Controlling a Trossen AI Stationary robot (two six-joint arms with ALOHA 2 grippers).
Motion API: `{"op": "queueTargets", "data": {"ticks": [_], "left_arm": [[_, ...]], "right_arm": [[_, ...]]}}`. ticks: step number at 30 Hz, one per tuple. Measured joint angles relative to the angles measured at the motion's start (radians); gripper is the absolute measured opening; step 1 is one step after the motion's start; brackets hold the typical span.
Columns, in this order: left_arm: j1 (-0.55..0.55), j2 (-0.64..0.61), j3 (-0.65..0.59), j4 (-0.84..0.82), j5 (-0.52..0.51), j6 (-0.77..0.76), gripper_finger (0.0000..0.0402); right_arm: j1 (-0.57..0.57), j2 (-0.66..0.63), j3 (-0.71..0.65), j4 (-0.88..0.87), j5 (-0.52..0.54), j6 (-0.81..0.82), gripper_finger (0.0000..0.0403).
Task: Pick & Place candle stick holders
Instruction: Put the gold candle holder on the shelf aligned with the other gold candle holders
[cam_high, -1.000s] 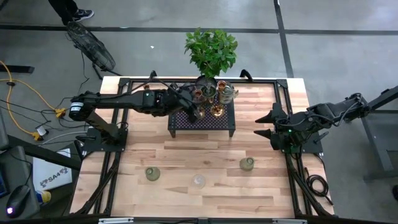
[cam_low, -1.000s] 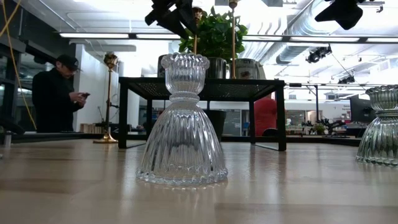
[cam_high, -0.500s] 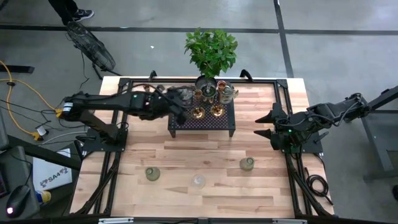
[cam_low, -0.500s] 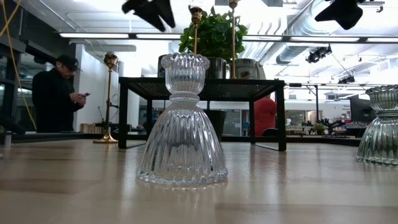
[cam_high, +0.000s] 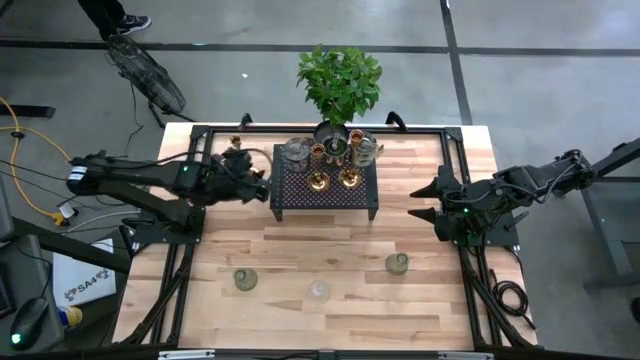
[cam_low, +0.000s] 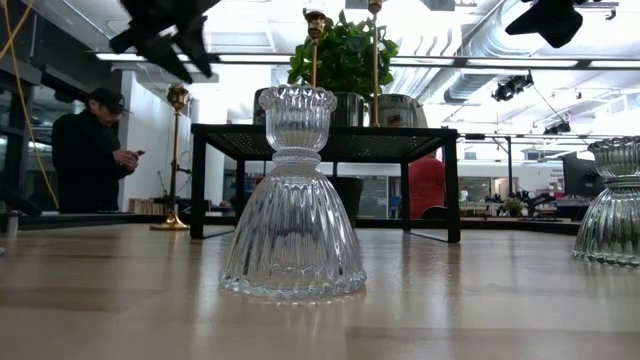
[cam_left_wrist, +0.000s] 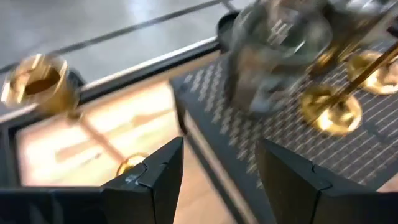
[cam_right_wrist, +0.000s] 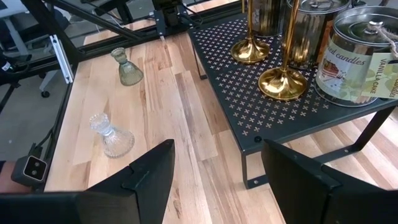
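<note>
On the black stand (cam_high: 326, 200) stand two slim brass candle stick holders (cam_high: 318, 180) (cam_high: 348, 178), on their round bases, and a squat silver holder (cam_high: 296, 152). Another brass holder (cam_high: 237, 150) stands on the table left of the stand. Near the front edge, two greenish holders (cam_high: 245, 280) (cam_high: 397, 263) and a clear glass one (cam_high: 319, 291) rest on their bases. My left gripper (cam_high: 262, 186) hangs open and empty left of the stand; the silver holder (cam_left_wrist: 273, 50) lies ahead of it. My right gripper (cam_high: 425, 200) waits open and empty at the stand's right.
A leafy potted plant (cam_high: 340, 82) stands behind the stand. Labelled tins (cam_right_wrist: 360, 56) sit on the stand's far right part. The black frame rail (cam_high: 300, 128) runs along the far edge. A person (cam_low: 95, 150) stands beyond the table. Bare wood lies between the stand and the front holders.
My left gripper has drawn back from above the stand's left part toward the table's left edge, sinking a little and rolling about its own axis. Its fingers have stayed open and empty. The holders on the stand have kept still.
</note>
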Motion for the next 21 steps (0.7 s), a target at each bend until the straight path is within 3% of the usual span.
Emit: {"op": "queueTargets", "data": {"ticks": [10, 21], "left_arm": [[-0.075, -0.145, -0.265, 0.053, -0.122, -0.145, 0.0194], [-0.083, -0.161, -0.486, 0.343, -0.343, -0.044, 0.0194]], "right_arm": [[0.0, 0.002, 0.0, 0.001, 0.0, 0.0, 0.0233], [0.0, 0.002, 0.0, 0.001, 0.0, 0.0, 0.0233]]}}
